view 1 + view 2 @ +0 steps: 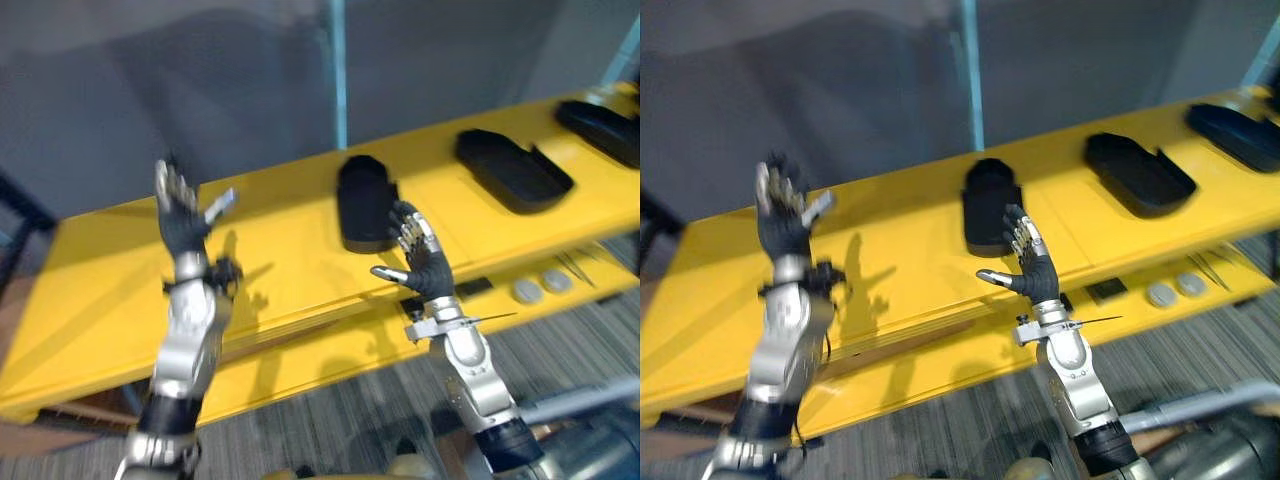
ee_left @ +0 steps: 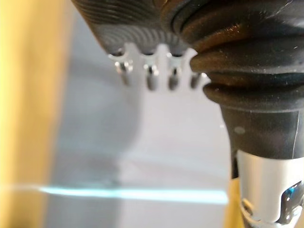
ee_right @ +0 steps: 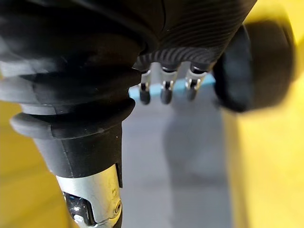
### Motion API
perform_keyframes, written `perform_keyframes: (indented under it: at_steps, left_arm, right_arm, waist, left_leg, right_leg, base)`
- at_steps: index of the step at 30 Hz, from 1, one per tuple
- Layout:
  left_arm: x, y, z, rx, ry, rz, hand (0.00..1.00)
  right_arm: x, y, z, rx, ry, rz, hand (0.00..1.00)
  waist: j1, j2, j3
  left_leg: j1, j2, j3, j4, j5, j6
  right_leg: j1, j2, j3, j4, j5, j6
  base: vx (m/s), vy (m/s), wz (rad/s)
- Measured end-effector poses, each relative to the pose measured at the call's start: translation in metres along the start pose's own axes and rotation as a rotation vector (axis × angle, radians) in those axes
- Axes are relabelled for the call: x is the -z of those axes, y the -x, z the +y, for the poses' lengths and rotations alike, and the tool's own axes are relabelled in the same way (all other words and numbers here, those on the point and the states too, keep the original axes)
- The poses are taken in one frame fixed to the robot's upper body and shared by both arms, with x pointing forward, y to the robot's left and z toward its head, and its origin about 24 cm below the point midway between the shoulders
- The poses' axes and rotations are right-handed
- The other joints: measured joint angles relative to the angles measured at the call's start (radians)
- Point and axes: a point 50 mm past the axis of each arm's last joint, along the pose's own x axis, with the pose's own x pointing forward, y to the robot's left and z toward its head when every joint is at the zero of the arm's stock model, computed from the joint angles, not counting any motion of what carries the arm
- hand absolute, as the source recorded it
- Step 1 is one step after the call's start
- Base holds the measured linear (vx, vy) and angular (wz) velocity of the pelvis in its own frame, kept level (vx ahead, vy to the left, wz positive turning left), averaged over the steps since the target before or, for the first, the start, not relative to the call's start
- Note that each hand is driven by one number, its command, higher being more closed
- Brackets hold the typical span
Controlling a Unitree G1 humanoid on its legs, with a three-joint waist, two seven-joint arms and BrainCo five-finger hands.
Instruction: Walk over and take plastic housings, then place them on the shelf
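Both hands are raised and hold nothing, fingers straight and spread. The left hand [image 1: 182, 222] is over the bare left stretch of the yellow bench [image 1: 110, 280], and the right hand [image 1: 424, 262] is just near-side of the nearest plastic housing [image 1: 362, 195], which I judge a ready pose for a reach not yet made. Two more housings [image 1: 512, 168] [image 1: 600, 128] lie untouched further right. The eye views give the whole row, whereas the right wrist view puts that housing close past its fingertips [image 3: 165, 97] and the left wrist view looks onto a grey wall [image 2: 166, 142].

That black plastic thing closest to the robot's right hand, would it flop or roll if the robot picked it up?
The nearest black housing looks like a moulded shell with raised walls, so it is probably stiff and fairly light. It lies flat on the yellow surface, so it likely won't roll. Its smooth sides might slip in the right hand.
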Motion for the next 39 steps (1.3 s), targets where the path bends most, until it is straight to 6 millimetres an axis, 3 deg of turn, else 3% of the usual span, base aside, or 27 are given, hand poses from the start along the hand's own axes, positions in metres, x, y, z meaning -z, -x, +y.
perform_keyframes:
  at_steps: [3, 9, 14, 18, 39]
  left_arm:
    - [0.011, 0.025, -0.004, 0.117, 0.048, 0.066, 0.0]
    - [0.022, 0.037, -0.015, 0.258, 0.031, 0.11, 0.0]
    - [0.037, 0.048, -0.013, 0.284, 0.04, 0.187, 0.0]
    - [0.047, 0.053, -0.018, 0.306, 0.054, 0.227, 0.0]
    - [0.058, 0.059, -0.02, 0.309, 0.066, 0.256, 0.0]
  right_arm:
    - [0.01, -0.009, 0.011, 0.095, 0.006, 0.03, 0.0]
    - [0.028, -0.025, 0.021, 0.239, 0.061, 0.097, 0.0]
    - [0.043, -0.031, 0.01, 0.383, 0.149, 0.192, 0.0]
    - [0.059, -0.025, -0.005, 0.534, 0.2, 0.313, 0.0]
    - [0.057, -0.03, -0.03, 0.661, 0.229, 0.343, 0.0]
  waist:
    - [0.048, -0.018, -0.009]
    - [0.071, -0.04, -0.029]
    - [0.091, -0.051, -0.037]
    - [0.115, -0.051, -0.037]
    - [0.129, -0.037, -0.024]
  left_leg:
    - [-0.001, -0.007, -0.035, -0.03, 0.034, -0.005]
    - [-0.002, -0.008, -0.058, -0.06, 0.052, -0.018]
    - [-0.016, -0.009, -0.08, -0.059, 0.063, -0.012]
    - [-0.019, -0.005, -0.083, -0.064, 0.066, -0.013]
    - [-0.015, 0.014, -0.069, -0.079, 0.073, -0.022]
  right_leg:
    - [0.011, -0.002, -0.046, 0.0, -0.005, -0.007]
    - [0.012, -0.003, -0.071, -0.01, -0.007, -0.008]
    - [0.014, -0.002, -0.105, -0.011, 0.0, -0.002]
    - [0.019, 0.006, -0.109, -0.02, 0.005, -0.003]
    - [0.012, 0.016, -0.102, -0.022, 0.005, -0.01]
  base:
    - [-0.07, -0.05, 0.39]
    - [-0.05, -0.013, 0.1]
    - [0.05, -0.011, 0.13]
    - [0.04, -0.014, 0.07]
    - [-0.01, 0.0, -0.01]
